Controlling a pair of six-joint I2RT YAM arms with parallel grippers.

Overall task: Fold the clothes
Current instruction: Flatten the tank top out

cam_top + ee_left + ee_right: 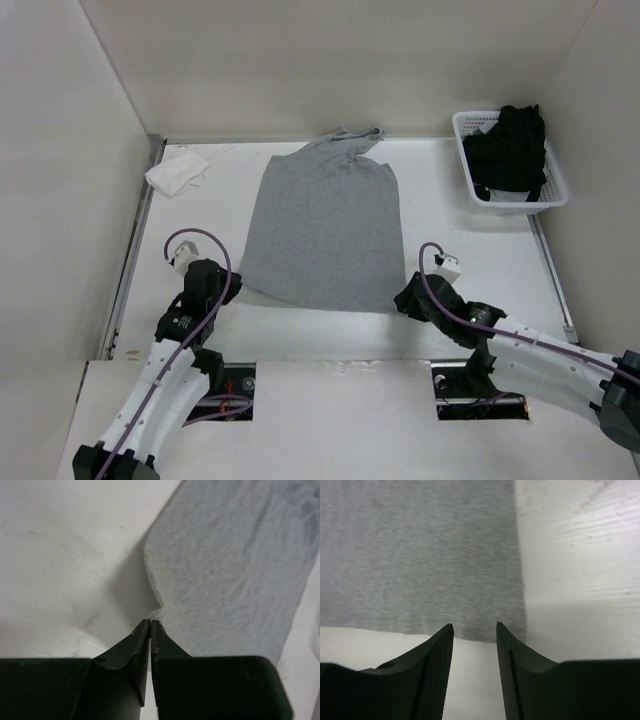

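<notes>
I am working the near hem of the grey tank top (pixel 322 225), which is lying flat in the middle of the table (pixel 460 260), straps pointing away from me and hem toward the arm bases.

The left jaws are sitting at the near left corner of the hem, closed tip to tip. In the left wrist view the fabric edge is puckering up into the tips, so I am judging that they are pinching that corner, though only by a thin bite. The right jaws are standing open just short of the near right corner. The corner is lying ahead of the gap, a little toward the right-hand finger, and nothing is between them yet.

I am aiming to ease the right arm forward and low, so the hem corner is sitting well inside the jaws before I am closing them. I am not lifting the left side alone, since thin knit like this is probably going to stretch and slip out of a shallow pinch. Once both corners are gripped, I am raising them together at the same height, holding the hem taut, and carrying it toward the straps.

The basket (pixel 553 180) with the black garment (pixel 510 150) and the white cloth (pixel 178 172) are lying well apart from this path.
</notes>
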